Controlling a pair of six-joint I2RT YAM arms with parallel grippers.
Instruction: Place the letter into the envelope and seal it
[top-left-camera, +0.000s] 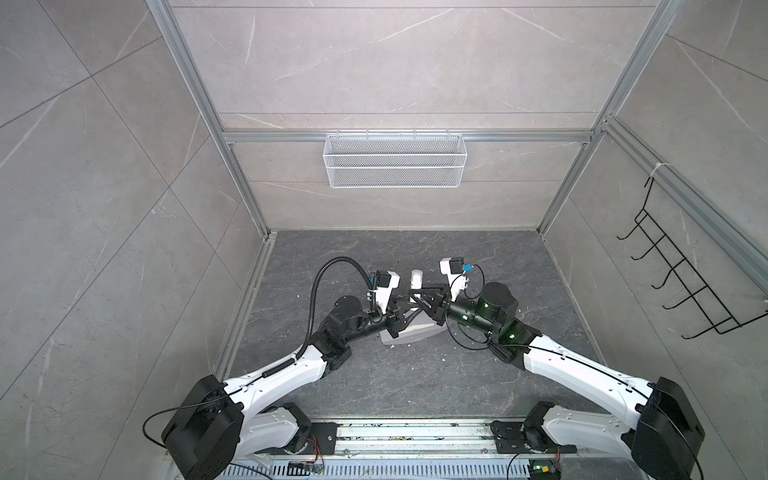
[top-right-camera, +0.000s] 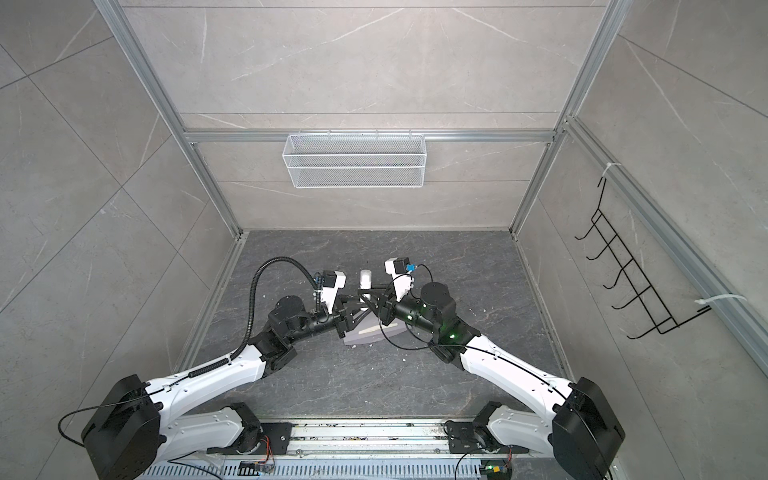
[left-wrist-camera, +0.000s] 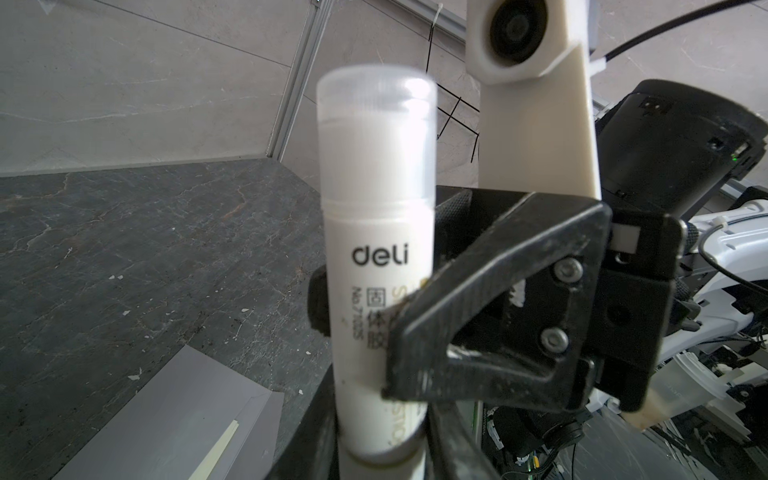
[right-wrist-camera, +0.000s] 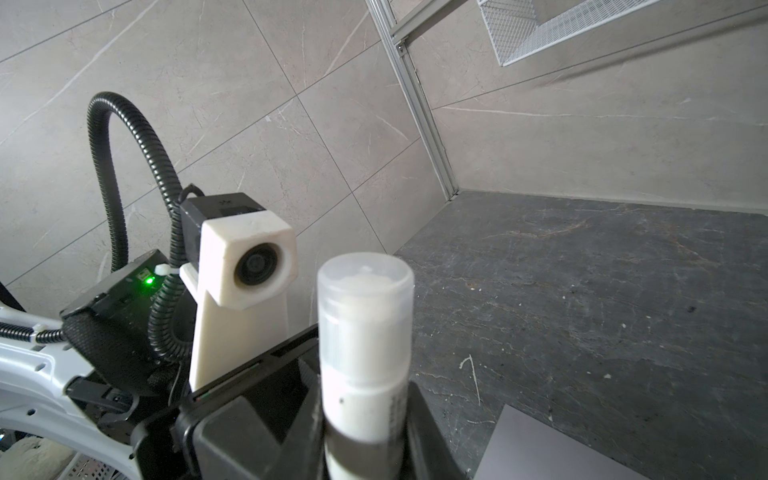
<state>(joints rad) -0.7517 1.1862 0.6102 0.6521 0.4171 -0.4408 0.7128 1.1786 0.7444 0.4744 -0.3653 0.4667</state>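
While the envelope (top-left-camera: 409, 336) lies flat mid-table on the dark marble table (top-left-camera: 374, 386), a cream strip (left-wrist-camera: 220, 449) shows along its opening; cannot tell if that is the letter. Both arms meet over the envelope. A white glue stick (left-wrist-camera: 376, 257) stands upright between them, off the table, clear cap on. The right gripper (left-wrist-camera: 359, 320) is clamped on the stick's body. The left gripper (left-wrist-camera: 378, 453) has its fingers against both sides of the stick's lower end. White scraps dot the table.
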